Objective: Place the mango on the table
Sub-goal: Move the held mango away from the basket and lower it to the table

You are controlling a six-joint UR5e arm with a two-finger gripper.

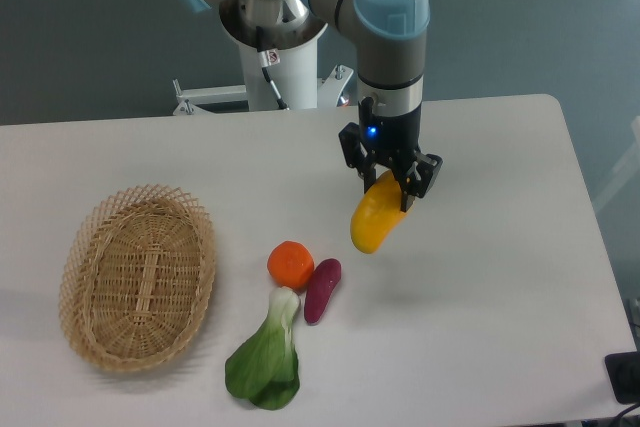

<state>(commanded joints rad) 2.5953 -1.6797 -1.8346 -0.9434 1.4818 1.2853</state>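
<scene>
The yellow-orange mango [373,222] hangs tilted in the air above the white table [500,277], its lower end pointing down-left. My gripper [389,185] is shut on the mango's upper end, its black fingers on either side of the fruit. A faint shadow lies on the tabletop below and right of the mango, so it is clear of the surface.
A round orange fruit [291,264], a small purple vegetable [322,289] and a green leafy vegetable [266,365] lie left of and below the mango. An oval wicker basket [138,276] sits at the table's left. A dark object [625,377] shows at the bottom right corner.
</scene>
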